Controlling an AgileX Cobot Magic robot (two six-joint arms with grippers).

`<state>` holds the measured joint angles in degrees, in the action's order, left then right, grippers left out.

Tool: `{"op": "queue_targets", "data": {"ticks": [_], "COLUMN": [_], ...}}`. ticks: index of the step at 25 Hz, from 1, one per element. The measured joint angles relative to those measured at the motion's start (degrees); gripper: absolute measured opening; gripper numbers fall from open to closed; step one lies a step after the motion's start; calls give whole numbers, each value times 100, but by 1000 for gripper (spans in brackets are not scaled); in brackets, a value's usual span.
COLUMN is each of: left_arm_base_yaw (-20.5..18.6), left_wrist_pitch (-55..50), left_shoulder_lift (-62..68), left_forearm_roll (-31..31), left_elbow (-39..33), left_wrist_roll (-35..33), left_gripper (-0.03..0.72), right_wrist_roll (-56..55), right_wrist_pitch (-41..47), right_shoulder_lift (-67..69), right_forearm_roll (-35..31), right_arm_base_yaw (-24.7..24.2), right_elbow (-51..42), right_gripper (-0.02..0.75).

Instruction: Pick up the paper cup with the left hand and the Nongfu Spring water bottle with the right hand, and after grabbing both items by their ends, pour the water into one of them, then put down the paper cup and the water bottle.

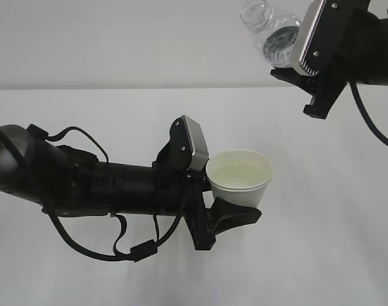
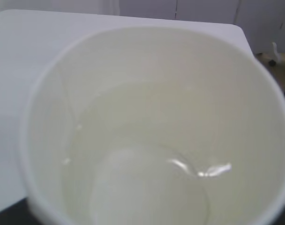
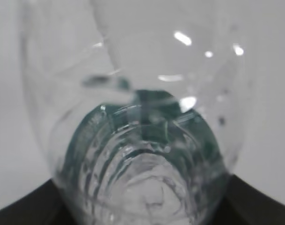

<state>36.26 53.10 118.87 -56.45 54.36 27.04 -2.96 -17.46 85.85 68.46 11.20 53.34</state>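
Exterior view: left hand (image 1: 227,199), black arm with grey-topped gripper and black cables, reaches in from the left edge to frame centre. Its claw pinches the small white tapered paper cup (image 1: 240,178) by the lower body, one black finger (image 1: 235,215) showing under the cup. Cup upright, just right of centre, held over the white table (image 1: 334,242). Clear water (image 1: 239,171) sits inside the cup, pale cream walls above it.

Left wrist view: cup (image 2: 53,122) fills the frame, water (image 2: 147,173) pooled in the bottom with a bright glint.

Upper right of the exterior frame: right hand (image 1: 295,54), black arm with grey-plated gripper, claw clamped on the base end of the small clear ribbed plastic Nongfu Spring water bottle (image 1: 270,32). Bottle tilted, open neck pointing to the upper left, dark green label near the gripper. Bottle well apart from the cup, above and to its right.

Right wrist view: bottle (image 3: 142,154) seen from its base, green label visible through the plastic, black finger (image 3: 34,204) at lower left corner.
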Motion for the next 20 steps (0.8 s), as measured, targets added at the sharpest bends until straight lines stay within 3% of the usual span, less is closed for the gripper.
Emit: {"op": "queue_targets", "data": {"ticks": [20], "left_arm_base_yaw": [0], "left_wrist_pitch": [-13], "left_shoulder_lift": [0], "left_forearm_roll": [93], "left_elbow": [0], "left_wrist_roll": [0], "left_gripper": [450], "right_wrist_roll": [-863], "right_wrist_pitch": [34], "right_shoulder_lift": [0], "right_forearm_roll": [-563], "right_arm_base_yaw": [0], "right_elbow": [-76], "right_gripper": [438]}}
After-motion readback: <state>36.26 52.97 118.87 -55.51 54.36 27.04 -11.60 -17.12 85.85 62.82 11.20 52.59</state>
